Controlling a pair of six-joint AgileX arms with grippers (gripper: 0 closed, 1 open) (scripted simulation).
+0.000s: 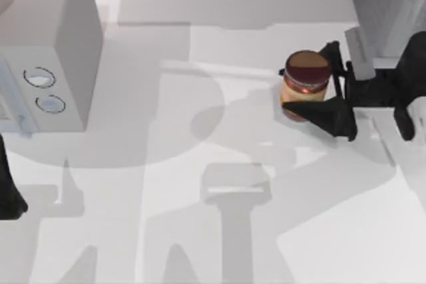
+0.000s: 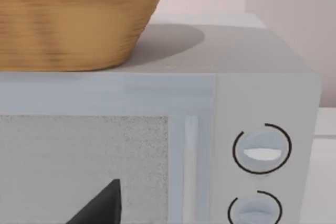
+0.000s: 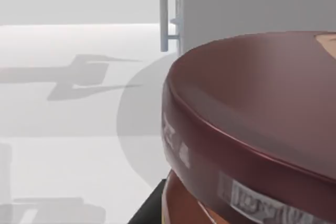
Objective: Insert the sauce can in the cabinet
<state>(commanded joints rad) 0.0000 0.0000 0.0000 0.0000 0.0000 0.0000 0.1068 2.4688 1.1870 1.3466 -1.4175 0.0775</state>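
Right pincer (image 1: 318,84) clamps the sauce can (image 1: 305,83) near the cabinet (image 1: 386,4), open table (image 1: 200,164) leftward.

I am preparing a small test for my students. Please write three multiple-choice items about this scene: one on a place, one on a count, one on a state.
1. Where does the sauce can stand?
A. the table's right part
B. on the pale box
C. in the basket

2. How many round dials has the pale box?
A. one
B. two
C. four

3. How do the right gripper jaws stand?
A. far from the can
B. around the can
C. on the basket

Answers:
1 A, it stands on the table at right.
2 B, two dials show.
3 B, one finger on each side.
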